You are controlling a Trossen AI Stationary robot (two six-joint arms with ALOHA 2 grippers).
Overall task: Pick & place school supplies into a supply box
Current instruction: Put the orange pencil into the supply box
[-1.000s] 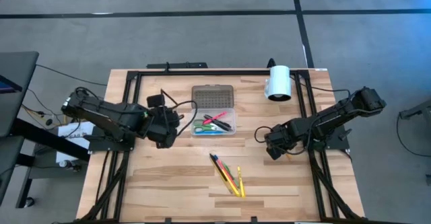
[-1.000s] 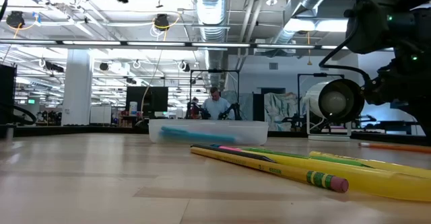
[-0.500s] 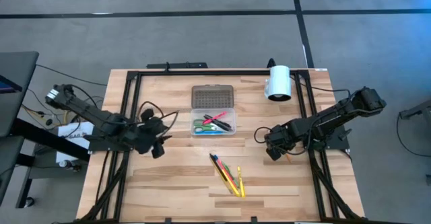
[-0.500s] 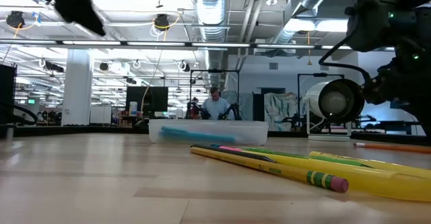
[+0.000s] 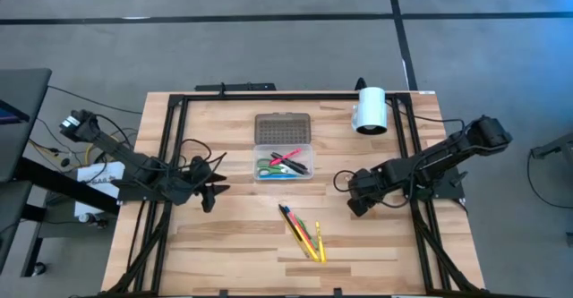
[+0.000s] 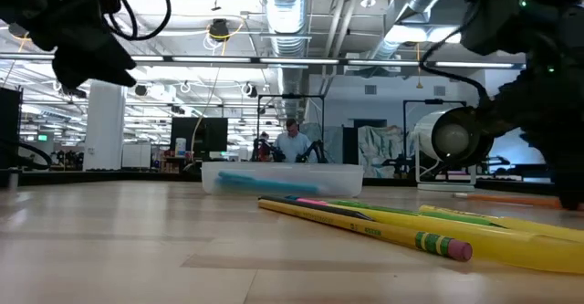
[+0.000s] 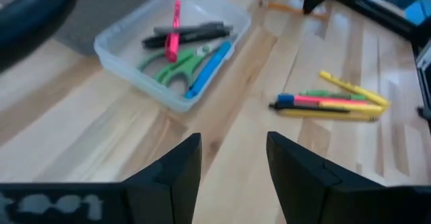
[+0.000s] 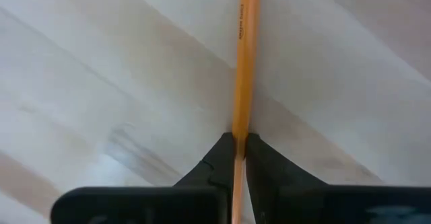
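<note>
The clear supply box [image 5: 284,162] [image 7: 172,56] sits mid-table and holds green scissors [image 7: 176,64], a pink pen, a black marker and a blue pen. Its dotted grey lid [image 5: 283,126] lies flat just beyond the box. Several yellow, pink, green and blue pencils [image 5: 303,234] [image 6: 383,226] lie loose toward the near edge. My left gripper [image 7: 232,146] [image 5: 215,191] is open over the table's left side, touching nothing. My right gripper [image 8: 240,140] [image 5: 352,201] is shut on an orange pencil [image 8: 242,62] [image 6: 502,197] right of centre. My right gripper pinches the orange pencil's shaft [image 8: 240,126] between its two fingers. The fingers point nearly straight down and close across the pencil. The pencil lies crosswise to the fingers. In the low view it lies level at the tabletop.
A white cylinder [image 5: 370,110] [image 6: 452,138] lies on its side near the far right corner. A black frame [image 5: 179,101] runs along the table's edges. Bare wood lies between the box and the loose pencils. A person shows in the room beyond.
My left arm has moved slightly nearer, dropping lower. My right gripper has shifted a little toward the table's left, and the orange pencil has slid left with it.
</note>
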